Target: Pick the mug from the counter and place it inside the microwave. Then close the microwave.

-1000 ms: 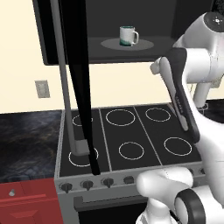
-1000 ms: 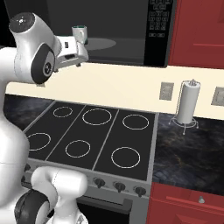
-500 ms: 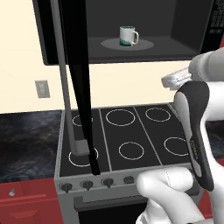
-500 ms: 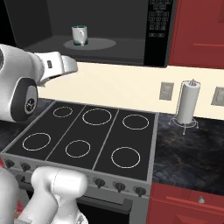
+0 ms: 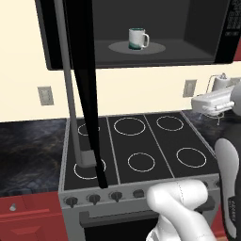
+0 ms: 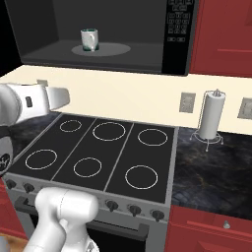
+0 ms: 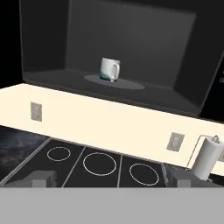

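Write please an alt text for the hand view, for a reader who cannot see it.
A white mug stands on the grey turntable inside the open black microwave. Below it run a cream wall and a black stovetop with white rings, with a paper towel roll at the right.

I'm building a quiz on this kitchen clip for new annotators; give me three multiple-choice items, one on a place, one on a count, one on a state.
1. Where is the mug?
A. on the stovetop
B. on the microwave turntable
C. in the gripper

2. How many burner rings does the stovetop have?
A. four
B. six
C. eight

3. How is the microwave door?
A. swung open
B. shut
C. removed

Answers:
1 B, the mug stands on the grey turntable inside the microwave.
2 B, two rows of three white rings.
3 A, the door stands edge-on at the left with the cavity exposed.
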{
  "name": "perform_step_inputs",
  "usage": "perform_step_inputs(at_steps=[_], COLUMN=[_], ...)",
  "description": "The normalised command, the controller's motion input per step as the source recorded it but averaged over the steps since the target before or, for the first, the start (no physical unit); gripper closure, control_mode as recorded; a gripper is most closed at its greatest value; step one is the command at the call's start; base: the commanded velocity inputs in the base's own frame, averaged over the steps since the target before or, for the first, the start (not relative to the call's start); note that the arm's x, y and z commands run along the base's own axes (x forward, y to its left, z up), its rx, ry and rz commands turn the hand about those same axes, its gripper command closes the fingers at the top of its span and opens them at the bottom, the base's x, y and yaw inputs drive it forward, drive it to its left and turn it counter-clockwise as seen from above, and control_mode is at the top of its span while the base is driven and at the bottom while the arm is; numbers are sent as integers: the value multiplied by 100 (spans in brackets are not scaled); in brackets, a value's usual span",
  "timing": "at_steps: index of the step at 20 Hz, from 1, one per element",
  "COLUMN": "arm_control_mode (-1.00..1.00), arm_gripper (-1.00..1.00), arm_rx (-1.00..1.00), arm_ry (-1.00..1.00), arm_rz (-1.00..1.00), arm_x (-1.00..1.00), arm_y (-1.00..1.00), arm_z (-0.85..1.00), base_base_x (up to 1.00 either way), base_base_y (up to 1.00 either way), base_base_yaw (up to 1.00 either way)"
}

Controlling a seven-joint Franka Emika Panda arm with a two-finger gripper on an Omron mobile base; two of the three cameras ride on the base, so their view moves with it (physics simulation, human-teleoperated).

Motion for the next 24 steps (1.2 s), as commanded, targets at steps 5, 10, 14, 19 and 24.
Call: perform_step_inputs(at_steps=[5,10,14,19,24], arm_control_mode=[-100,-100,-100,-100,-100], arm_gripper=[-100,-100,-100,-100,-100], arm_rx=[5,6,1,0,0], arm_ry=[-5,-11,-6,-15,-28], arm_rz=[-2,-8,-14,-4,0], arm_x=[-100,-96,-64,-59,-85], arm_y=[14,4,12,9,11], arm_z=[15,18,4,0,0], base_base_x=[0,0,0,0,0], base_base_y=[0,0,0,0,0], base_base_yaw=[0,0,0,0,0])
